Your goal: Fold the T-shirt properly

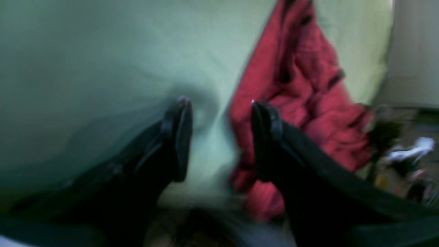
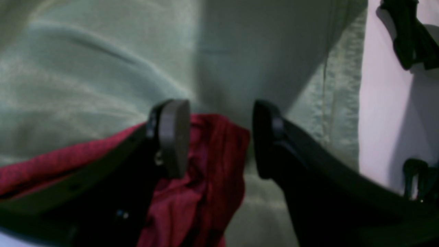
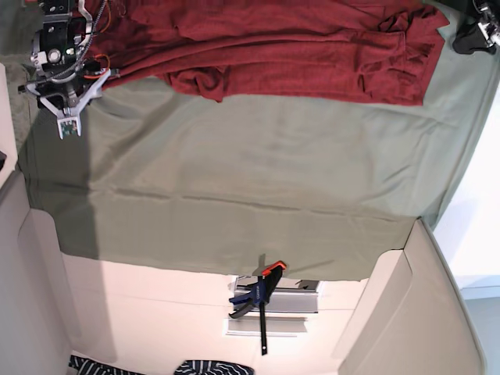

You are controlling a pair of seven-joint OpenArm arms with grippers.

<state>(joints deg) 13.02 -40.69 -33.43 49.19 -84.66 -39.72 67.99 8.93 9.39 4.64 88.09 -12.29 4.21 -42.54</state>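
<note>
Right claw [image 2: 219, 137] jaws apart | red T-shirt [image 3: 297, 47] crumpled on green cloth [image 3: 234, 180]

Holds the left gripper [image 1: 221, 103] spread wide, dark fingers [image 1: 181, 137] well apart. Holds the right gripper [image 2: 218, 104] spread likewise (flat pads [image 2: 175, 137] facing across the gap). Points the right gripper down-frame at the base view's upper left; shows barely a sliver of left arm [image 3: 478, 33] upper right.
</note>
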